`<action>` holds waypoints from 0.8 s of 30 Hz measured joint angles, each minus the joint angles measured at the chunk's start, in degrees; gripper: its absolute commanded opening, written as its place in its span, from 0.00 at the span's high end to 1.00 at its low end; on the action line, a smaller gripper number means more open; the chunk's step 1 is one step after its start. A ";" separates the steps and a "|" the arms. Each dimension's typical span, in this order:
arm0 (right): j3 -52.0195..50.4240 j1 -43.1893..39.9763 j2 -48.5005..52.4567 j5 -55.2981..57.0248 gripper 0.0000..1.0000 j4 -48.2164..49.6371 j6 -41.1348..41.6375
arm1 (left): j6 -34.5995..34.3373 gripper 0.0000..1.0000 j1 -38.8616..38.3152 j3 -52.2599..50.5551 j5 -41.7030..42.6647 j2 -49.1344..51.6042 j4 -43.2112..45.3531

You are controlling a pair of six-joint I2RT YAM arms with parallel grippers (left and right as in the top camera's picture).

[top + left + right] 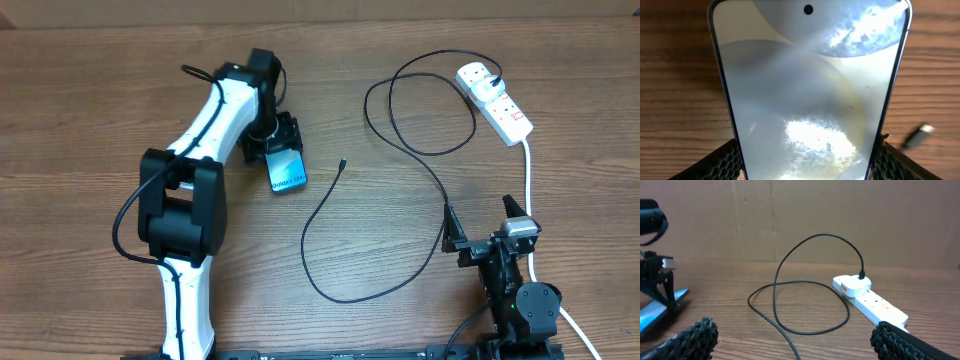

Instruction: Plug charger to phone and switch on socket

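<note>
The phone [287,172] lies slanted left of centre, its screen filling the left wrist view [810,95]. My left gripper [272,142] is shut on its two long edges [807,165]. The right wrist view shows the phone [655,316] tilted, one end raised. The charger's black cable [415,150] loops across the table. Its small plug tip [343,162] lies free just right of the phone and shows blurred in the left wrist view [924,131]. Its white wall plug [478,77] sits in the socket [505,110]. My right gripper [482,228] is open and empty at the front right.
The socket's thick white cord [527,180] runs down the right side past my right arm. In the right wrist view the cable loop [790,260] and socket [877,307] lie ahead of my open gripper [795,342]. A cardboard wall [815,215] stands behind the table.
</note>
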 measured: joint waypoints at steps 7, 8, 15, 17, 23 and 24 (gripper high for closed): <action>0.00 0.00 0.00 -0.02 0.00 0.02 0.02 | 0.02 0.31 1.38 1.27 8.92 0.02 -0.70; 0.00 0.00 0.00 -0.02 0.00 0.00 0.04 | 0.02 0.31 1.70 1.27 10.54 0.00 -0.74; 0.00 0.00 0.00 -0.02 0.00 0.02 0.04 | 0.00 0.32 4.48 1.27 23.41 0.02 -0.83; 0.00 -0.02 0.00 0.00 0.00 0.00 0.00 | 0.00 0.32 5.68 1.27 26.86 0.02 -0.81; 0.00 0.00 0.00 1.36 0.00 0.02 -0.02 | 0.00 0.31 9.35 1.29 37.40 0.02 -0.81; 0.00 0.00 0.00 1.66 0.00 0.00 0.00 | -0.02 0.31 9.81 1.29 38.97 0.02 -0.81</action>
